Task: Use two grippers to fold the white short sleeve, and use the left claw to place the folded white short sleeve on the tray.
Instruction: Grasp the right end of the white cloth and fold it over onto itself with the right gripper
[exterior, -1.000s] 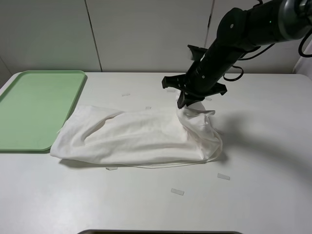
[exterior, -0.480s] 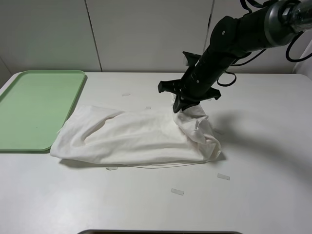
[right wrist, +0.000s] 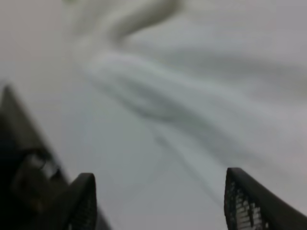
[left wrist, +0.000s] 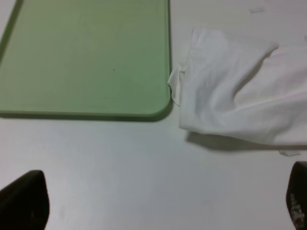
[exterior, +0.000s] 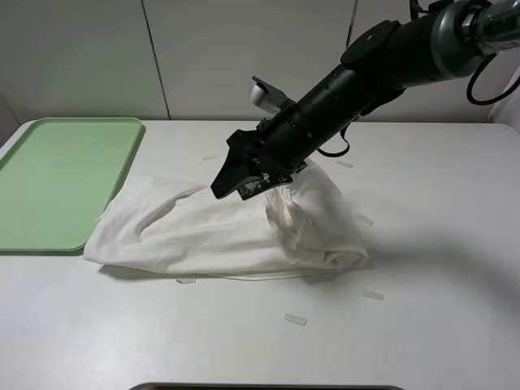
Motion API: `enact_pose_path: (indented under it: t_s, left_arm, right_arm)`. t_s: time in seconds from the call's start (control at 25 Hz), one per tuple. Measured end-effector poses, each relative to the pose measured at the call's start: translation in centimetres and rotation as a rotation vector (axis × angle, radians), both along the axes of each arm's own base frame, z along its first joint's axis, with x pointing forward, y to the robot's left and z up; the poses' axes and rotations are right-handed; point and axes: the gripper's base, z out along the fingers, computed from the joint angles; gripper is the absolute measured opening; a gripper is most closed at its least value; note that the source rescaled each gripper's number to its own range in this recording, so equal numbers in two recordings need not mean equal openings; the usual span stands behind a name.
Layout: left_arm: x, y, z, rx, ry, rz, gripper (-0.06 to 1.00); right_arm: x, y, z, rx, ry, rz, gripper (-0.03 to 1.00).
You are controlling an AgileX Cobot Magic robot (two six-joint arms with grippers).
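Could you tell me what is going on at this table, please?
The right arm's tool hangs over the half-folded white short sleeve, jaws apart and holding nothing. It lies bunched beside the tray, not yet on it. The left tool hovers open above the table near that tray.

The white short sleeve (exterior: pixel 203 231) lies folded in a long wrinkled band, one end bunched up. The pale green tray (exterior: pixel 57 179) lies flat just beside its other end.
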Motion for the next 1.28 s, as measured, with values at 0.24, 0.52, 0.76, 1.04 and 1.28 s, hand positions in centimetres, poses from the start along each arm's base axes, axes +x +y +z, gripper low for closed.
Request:
enact_pose_path:
  t_s: [0.24,0.52,0.76,1.04,1.28]
  left_arm:
    - [0.0,0.0,0.0,0.0,0.0,0.0,1.0]
    - [0.0,0.0,0.0,0.0,-0.001,0.0,1.0]
    - [0.0,0.0,0.0,0.0,-0.001,0.0,1.0]
    - [0.0,0.0,0.0,0.001,-0.001,0.001,1.0]
    - [0.0,0.0,0.0,0.001,-0.001,0.001,1.0]
  right_arm:
    - [-0.4,-0.7,0.1,-0.066,-0.099,0.14,0.64]
    - [1.0,-4.2,1.7,-0.449,-0.223,-0.028,0.65]
    - [4.0,-8.4,1.9,-0.667,-0.339,-0.342,0.84]
    - [5.3,-7.2,-0.8,-0.626,-0.362,-0.429,0.85]
    - [4.9,-3.8,-2.8,-0.57,-0.415,-0.378,0.85]
